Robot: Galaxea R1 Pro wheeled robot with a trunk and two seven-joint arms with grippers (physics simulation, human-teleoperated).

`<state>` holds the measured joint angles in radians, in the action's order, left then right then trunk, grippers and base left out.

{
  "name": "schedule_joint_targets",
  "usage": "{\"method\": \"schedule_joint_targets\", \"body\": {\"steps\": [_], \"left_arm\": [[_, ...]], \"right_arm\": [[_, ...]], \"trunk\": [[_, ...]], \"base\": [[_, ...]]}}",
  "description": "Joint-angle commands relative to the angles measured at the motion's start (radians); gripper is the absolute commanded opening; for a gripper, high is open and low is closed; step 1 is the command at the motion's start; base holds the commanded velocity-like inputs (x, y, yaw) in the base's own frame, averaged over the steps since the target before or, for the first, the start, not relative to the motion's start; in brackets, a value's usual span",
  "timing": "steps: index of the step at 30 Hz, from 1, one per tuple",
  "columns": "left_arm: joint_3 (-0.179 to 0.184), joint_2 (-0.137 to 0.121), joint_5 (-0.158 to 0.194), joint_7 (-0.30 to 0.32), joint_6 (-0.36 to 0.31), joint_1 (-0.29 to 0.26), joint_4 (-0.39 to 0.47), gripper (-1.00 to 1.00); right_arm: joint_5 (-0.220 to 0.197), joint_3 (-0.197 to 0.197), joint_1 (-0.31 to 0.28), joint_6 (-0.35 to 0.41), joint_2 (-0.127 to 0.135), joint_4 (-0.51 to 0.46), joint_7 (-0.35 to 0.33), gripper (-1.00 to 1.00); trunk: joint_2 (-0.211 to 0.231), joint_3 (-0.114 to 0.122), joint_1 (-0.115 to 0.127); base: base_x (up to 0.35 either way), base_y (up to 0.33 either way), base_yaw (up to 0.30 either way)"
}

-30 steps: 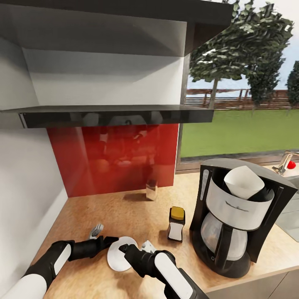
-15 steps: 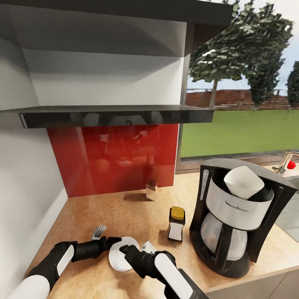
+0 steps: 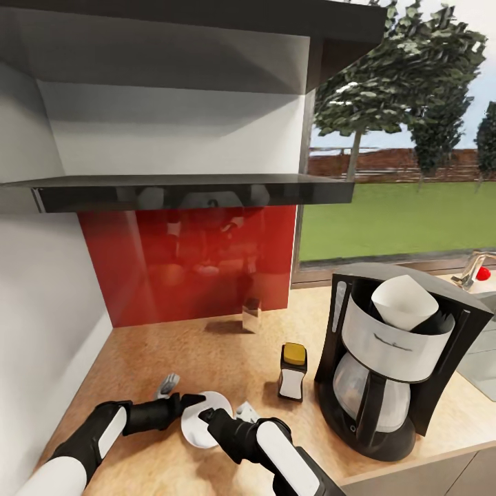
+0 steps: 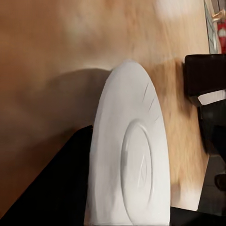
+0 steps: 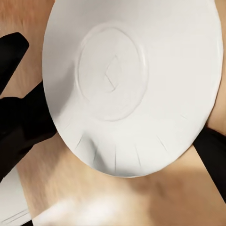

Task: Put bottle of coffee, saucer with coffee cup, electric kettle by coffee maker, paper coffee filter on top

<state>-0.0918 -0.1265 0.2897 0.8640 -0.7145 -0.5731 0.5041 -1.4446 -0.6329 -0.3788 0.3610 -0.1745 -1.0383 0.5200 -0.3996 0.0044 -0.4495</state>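
While both arms meet over the near edge of the worktop (image 3: 227,344), the saucer (image 3: 202,420) sits between them, tilted and apparently just above the wood: the left wrist view shows it (image 4: 129,165) nearly on edge with a shadow beneath. The left gripper (image 3: 184,404) seems to pinch the saucer's rim, a dark finger lying against its underside, though how tightly the jaws close I cannot tell. The right gripper (image 3: 204,415) touches the opposite rim; whether its jaws are spread or pinching is also unclear. To place it well, I judge that one gripper should hold firm while the other lets go, so the plate is not twisted between two pulls. It should then be levelled before it is lowered, and set down flat on bare wood. Just beyond stands the bottle of coffee (image 3: 293,372), already beside the coffee maker (image 3: 393,358), which carries the paper coffee filter (image 3: 405,300) in its top. The saucer should land near the machine without knocking the bottle over. Farther back, a small metallic container (image 3: 251,315) stands against the red backsplash (image 3: 186,269).
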Motion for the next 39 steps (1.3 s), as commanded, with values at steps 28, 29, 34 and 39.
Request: {"method": "schedule_joint_targets", "body": {"steps": [28,29,34,39], "left_arm": [[0.122,-0.017,-0.006,0.110,-0.010,0.021,0.011,-1.00],[0.122,-0.017,-0.006,0.110,-0.010,0.021,0.011,-1.00],[0.116,-0.019,-0.006,0.110,-0.012,0.020,0.012,-1.00],[0.110,-0.028,-0.004,0.110,-0.044,0.012,0.014,-1.00]], "right_arm": [[-0.008,-0.001,0.000,0.003,0.000,-0.001,0.009,1.00],[-0.008,-0.001,0.000,0.003,0.000,-0.001,0.009,1.00],[-0.008,-0.001,0.000,0.003,0.000,-0.002,0.009,1.00],[-0.007,-0.001,0.000,0.003,0.000,-0.009,0.009,1.00]], "trunk": [[0.000,-0.001,-0.001],[0.000,-0.001,-0.001],[0.000,-0.001,-0.001],[0.000,-0.001,-0.001]], "base": [[0.000,0.000,0.000],[0.000,0.000,0.000],[0.000,0.000,0.000],[0.000,0.000,0.000]]}}
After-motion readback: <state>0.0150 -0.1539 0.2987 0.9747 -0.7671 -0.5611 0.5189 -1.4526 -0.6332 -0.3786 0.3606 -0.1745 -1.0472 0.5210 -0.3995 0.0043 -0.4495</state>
